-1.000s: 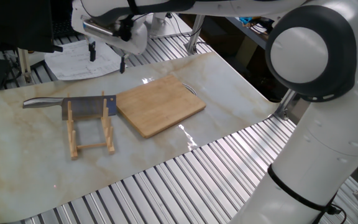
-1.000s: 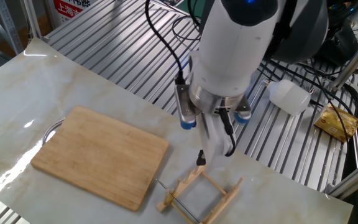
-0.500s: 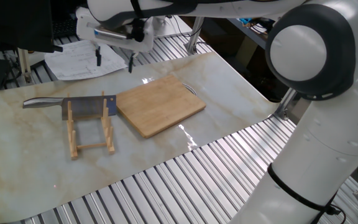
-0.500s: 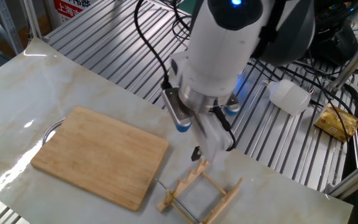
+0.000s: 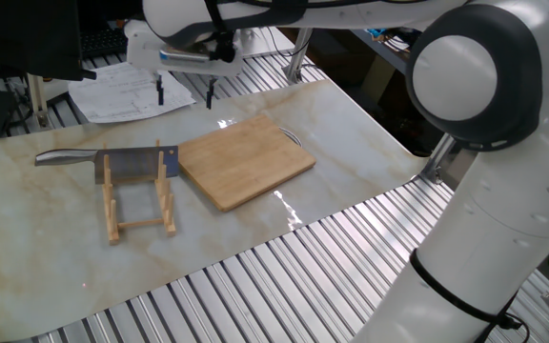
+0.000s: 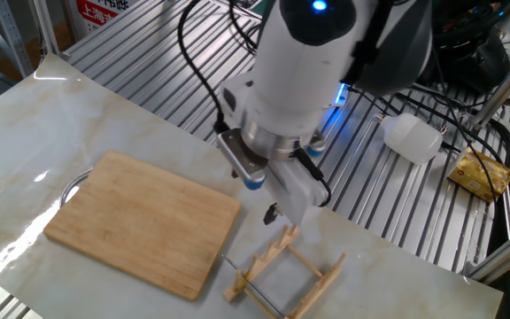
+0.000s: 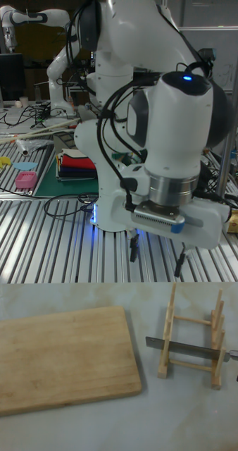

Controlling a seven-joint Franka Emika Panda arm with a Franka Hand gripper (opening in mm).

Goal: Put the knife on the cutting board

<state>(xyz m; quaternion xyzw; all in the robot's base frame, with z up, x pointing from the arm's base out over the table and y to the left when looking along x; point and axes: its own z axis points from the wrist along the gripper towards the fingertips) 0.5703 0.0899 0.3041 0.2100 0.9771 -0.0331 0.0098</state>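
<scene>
Overhead, the tool [image 7: 156, 263] hangs released above a pale marbled tabletop [image 5: 27, 248] on slatted metal.

A robotics lab: another robot arm [image 7: 27, 17] (upper left of the tall view), tangled cables [image 7: 59, 206], metal-slatted workbench [image 6: 175, 80].
</scene>
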